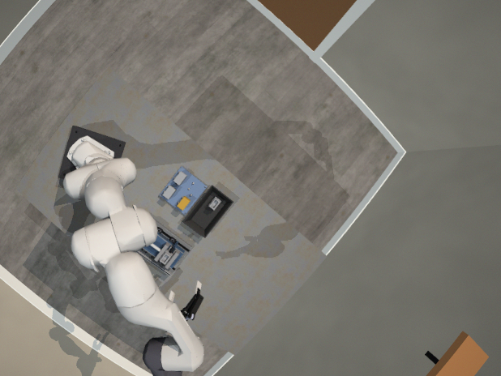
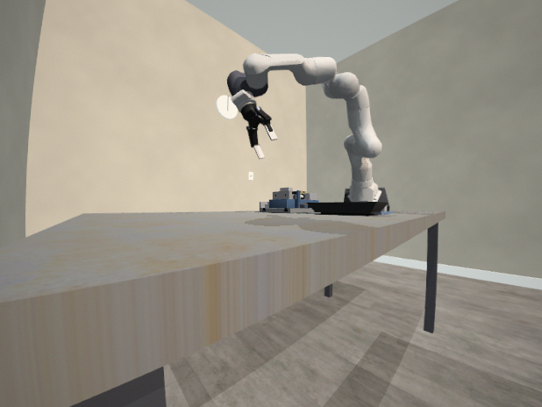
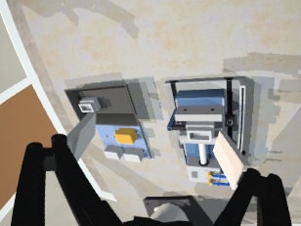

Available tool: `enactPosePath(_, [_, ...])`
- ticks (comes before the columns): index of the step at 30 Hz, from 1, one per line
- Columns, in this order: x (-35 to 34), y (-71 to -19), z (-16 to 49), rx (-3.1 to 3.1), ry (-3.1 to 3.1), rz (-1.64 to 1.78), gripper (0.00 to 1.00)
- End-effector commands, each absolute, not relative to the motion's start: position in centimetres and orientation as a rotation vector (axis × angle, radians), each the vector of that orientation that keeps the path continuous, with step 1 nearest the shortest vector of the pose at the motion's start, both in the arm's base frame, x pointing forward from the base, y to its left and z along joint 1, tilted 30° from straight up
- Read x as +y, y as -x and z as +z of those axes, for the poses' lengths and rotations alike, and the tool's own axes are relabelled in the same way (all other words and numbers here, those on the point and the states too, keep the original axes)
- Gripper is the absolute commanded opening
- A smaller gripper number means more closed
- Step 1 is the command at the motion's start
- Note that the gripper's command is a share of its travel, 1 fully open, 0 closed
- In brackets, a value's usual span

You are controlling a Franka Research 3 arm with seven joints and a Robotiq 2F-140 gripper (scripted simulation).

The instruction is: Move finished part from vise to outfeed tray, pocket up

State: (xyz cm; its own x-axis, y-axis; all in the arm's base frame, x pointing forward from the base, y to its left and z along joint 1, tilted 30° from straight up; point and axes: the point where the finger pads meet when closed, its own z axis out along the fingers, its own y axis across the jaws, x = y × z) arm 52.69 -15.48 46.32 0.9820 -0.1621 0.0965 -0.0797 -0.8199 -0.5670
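Observation:
The blue vise point(image 1: 175, 261) point(image 2: 281, 203) point(image 3: 194, 100) stands on the table beside the arm. A grey block, apparently the part point(image 1: 164, 255) point(image 3: 200, 136), sits between its jaws. The black outfeed tray point(image 1: 199, 224) point(image 2: 346, 207) point(image 3: 119, 95) lies just beyond the vise. A small grey piece with a dark centre point(image 1: 214, 203) point(image 3: 87, 105) lies on the tray's floor. My gripper point(image 1: 185, 291) point(image 2: 266, 143) point(image 3: 156, 133) is open and empty. It hangs high above the table, off to the side of the vise and well clear of it.
A blue fixture plate point(image 1: 190, 184) point(image 3: 146, 147) next to the tray carries two grey blocks and an orange block point(image 1: 184, 203) point(image 3: 125, 135). The arm's base point(image 1: 91, 151) point(image 2: 364, 193) stands behind them. The wooden table point(image 1: 251, 279) point(image 2: 131, 246) stretches wide around these.

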Motion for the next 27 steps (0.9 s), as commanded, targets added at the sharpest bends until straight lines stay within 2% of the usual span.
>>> enactPosePath(1, [-15.73, -52.90, 46.25, 0.232, 2.536, -0.184, 1.00])
enactPosePath(27, [-15.58, -52.59, 45.83, 0.347, 2.530, -0.186, 1.00])
